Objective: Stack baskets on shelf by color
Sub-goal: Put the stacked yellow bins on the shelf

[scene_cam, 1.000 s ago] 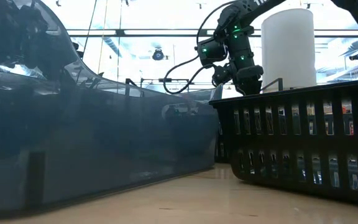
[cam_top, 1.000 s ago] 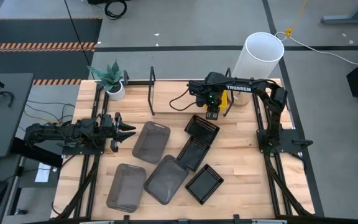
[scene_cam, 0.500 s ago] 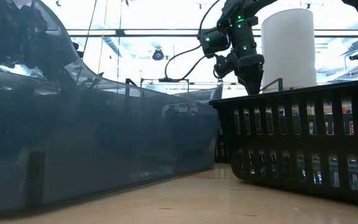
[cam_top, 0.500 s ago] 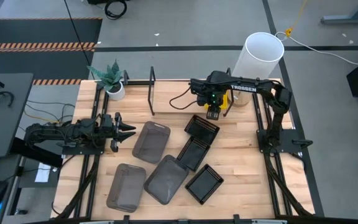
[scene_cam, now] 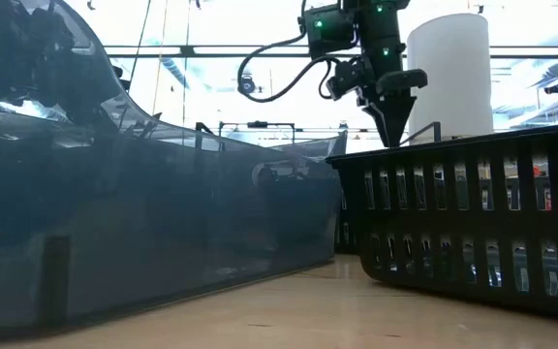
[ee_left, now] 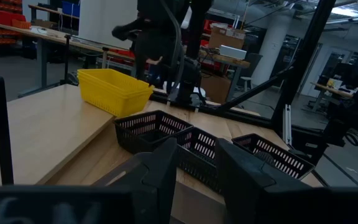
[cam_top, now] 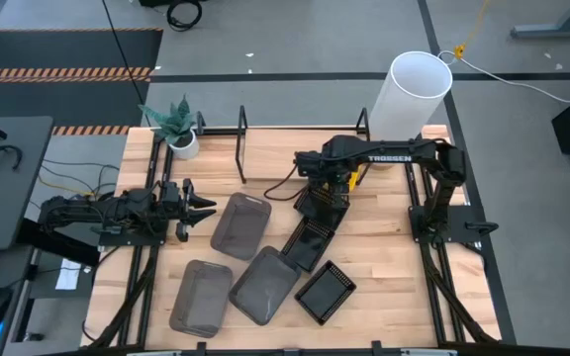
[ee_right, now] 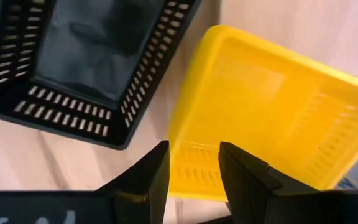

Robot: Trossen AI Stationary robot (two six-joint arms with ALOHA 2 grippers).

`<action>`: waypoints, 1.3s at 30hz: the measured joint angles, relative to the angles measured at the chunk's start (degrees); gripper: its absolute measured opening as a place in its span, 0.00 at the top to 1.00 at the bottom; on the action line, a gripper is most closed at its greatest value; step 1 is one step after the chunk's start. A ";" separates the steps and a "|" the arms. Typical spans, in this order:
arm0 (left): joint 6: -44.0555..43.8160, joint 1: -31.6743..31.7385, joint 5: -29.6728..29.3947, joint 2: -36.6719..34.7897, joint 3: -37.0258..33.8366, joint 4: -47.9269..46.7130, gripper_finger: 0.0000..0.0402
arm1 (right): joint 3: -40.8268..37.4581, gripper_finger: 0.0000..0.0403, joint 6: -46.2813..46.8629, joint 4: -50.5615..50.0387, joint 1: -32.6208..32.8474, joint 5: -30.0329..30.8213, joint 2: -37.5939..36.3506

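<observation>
My right gripper (cam_top: 323, 190) is open and points down over the far black basket (cam_top: 322, 205), beside the yellow basket (ee_right: 272, 118). The yellow basket (ee_left: 114, 90) sits bottom-down on the shelf (cam_top: 280, 158), near its right end. Two more black baskets (cam_top: 308, 242) (cam_top: 325, 292) and three smoky-grey baskets (cam_top: 240, 224) (cam_top: 263, 285) (cam_top: 199, 297) lie on the table. My left gripper (cam_top: 206, 208) waits open at the table's left side, level, facing the nearest grey basket. In the right wrist view the open fingers (ee_right: 194, 152) frame the yellow basket's edge without touching it.
A tall white cylinder (cam_top: 414, 94) stands behind the shelf's right end, and a potted plant (cam_top: 176, 124) at the far left corner. Black metal uprights (cam_top: 242, 143) frame the shelf. In the low view a grey basket (scene_cam: 143, 223) and a black basket (scene_cam: 473, 223) fill the foreground.
My right gripper has drawn back from over the yellow basket toward the table's near and left side, rising a little, and now hangs over the far black basket. The yellow basket has stayed on the shelf.
</observation>
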 joint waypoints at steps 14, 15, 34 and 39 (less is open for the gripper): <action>0.02 -0.01 0.00 0.00 -0.01 0.00 0.71 | -1.17 0.65 0.68 5.53 -0.28 -0.83 -0.82; 0.00 0.00 0.02 0.00 0.00 0.02 0.71 | -1.20 0.65 0.70 5.88 -0.59 -0.97 -0.82; 0.00 -0.02 0.02 0.00 0.00 0.00 0.71 | -8.59 0.65 0.20 14.58 -3.44 -1.97 -0.76; 0.01 -0.02 0.01 0.00 0.00 0.00 0.71 | -9.16 0.72 -2.76 13.99 -4.53 0.15 -0.74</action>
